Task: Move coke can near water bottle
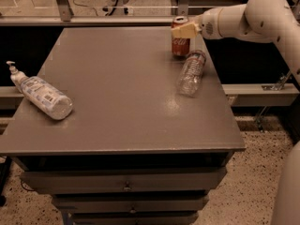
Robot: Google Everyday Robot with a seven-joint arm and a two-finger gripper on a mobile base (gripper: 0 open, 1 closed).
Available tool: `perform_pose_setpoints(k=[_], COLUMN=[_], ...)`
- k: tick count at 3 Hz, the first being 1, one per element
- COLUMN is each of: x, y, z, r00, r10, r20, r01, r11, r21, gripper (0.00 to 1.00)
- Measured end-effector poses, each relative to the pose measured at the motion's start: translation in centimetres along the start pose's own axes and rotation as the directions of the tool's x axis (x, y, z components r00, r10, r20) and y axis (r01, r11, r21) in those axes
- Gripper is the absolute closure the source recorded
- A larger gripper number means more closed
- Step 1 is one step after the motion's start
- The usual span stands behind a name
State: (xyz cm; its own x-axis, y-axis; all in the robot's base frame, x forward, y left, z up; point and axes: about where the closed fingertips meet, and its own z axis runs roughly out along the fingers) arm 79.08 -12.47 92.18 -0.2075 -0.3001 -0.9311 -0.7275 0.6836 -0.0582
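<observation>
Coke can (180,46) upright near far right edge of table (117,107), just beside water bottle (191,72) lying on its side, gripper (183,31) at the can's top, grip state cannot be told.

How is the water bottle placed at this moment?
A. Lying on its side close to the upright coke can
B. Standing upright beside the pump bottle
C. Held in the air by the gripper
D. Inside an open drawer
A: the water bottle lies on its side on the table, close to the upright coke can; the gripper is at the can's top, not on the bottle.
</observation>
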Motion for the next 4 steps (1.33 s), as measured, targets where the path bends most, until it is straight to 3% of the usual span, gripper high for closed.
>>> perform_pose_setpoints(k=[2, 3, 4], x=[0.9, 1.1, 1.6], y=[0.2, 0.5, 0.9], z=[-0.2, -0.3, -0.7], r00=[1.000, 0.999, 0.999], r10=[0.024, 0.030, 0.041], r20=[0.009, 0.011, 0.011], r01=[-0.024, -0.030, -0.041], r11=[0.9997, 0.9995, 0.9991], r21=[0.004, -0.001, -0.003], gripper=[0.12, 0.00, 0.00])
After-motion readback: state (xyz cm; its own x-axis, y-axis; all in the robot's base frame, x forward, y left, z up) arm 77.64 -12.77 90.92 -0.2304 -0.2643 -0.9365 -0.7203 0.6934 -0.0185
